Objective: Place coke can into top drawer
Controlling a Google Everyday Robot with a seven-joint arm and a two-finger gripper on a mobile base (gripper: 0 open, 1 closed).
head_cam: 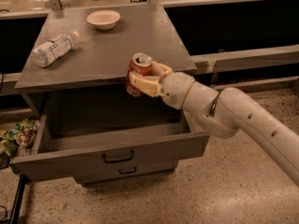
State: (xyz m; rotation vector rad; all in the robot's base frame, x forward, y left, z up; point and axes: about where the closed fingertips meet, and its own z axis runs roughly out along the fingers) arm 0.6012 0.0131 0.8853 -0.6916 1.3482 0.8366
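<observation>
I take this for a workplace pantry or test space, not a home. There is a plain grey metal counter (107, 50) with drawers, a speckled hard floor (196, 190) and long dark bays with grey rails behind. A bowl (103, 19), a water bottle (52, 49) and snack packets (14, 136) suggest break-room stock. My hand (136, 80), clasped around the coke can (139, 66), hangs above the open top drawer (112, 148).

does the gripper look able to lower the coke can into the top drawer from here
Probably yes. The gripper holds the coke can just past the tabletop edge, above the pulled-out top drawer, and nothing visible sits between can and drawer floor.
</observation>
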